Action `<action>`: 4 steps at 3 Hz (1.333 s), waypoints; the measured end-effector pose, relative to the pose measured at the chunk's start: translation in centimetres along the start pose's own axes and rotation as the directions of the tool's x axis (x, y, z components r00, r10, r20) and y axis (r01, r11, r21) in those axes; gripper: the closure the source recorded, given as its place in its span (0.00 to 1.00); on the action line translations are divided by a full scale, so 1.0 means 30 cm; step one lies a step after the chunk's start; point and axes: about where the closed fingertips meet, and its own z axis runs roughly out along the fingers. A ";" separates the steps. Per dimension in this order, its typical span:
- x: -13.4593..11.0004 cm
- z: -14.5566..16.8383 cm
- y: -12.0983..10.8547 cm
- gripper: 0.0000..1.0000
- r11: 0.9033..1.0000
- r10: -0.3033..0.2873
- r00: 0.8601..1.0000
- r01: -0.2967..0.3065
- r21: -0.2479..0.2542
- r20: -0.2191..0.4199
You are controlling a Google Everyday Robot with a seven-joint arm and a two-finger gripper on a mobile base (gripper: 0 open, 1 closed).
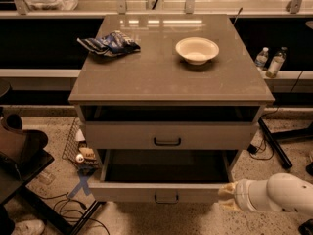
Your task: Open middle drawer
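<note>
The middle drawer (122,192) is pulled well out of the grey-beige cabinet. Its dark grey inside (166,166) shows, and its small black bar handle (166,198) sits at the centre of the flat front. Above it, a taller-fronted drawer (112,136) with the same handle stands out a little, with a dark gap over it. My gripper (227,196) is at the lower right on the white arm (279,194), right beside the right end of the middle drawer's front. It holds nothing that I can see.
A white bowl (197,49) and a crumpled blue chip bag (109,43) lie on the cabinet top (161,77). Two bottles (270,61) stand at the right. A wire basket with small items (82,151), cables and a dark chair (19,155) are on the floor at the left.
</note>
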 end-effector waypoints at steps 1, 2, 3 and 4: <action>-0.071 0.018 -0.085 0.05 0.996 -0.082 0.996 0.081 0.033 0.025; -0.077 0.020 -0.090 0.00 0.996 -0.088 0.996 0.087 0.035 0.027; -0.071 0.068 -0.090 0.00 0.996 -0.085 0.996 0.085 0.016 0.003; -0.059 0.145 -0.085 0.00 0.997 -0.081 0.996 0.080 -0.020 -0.031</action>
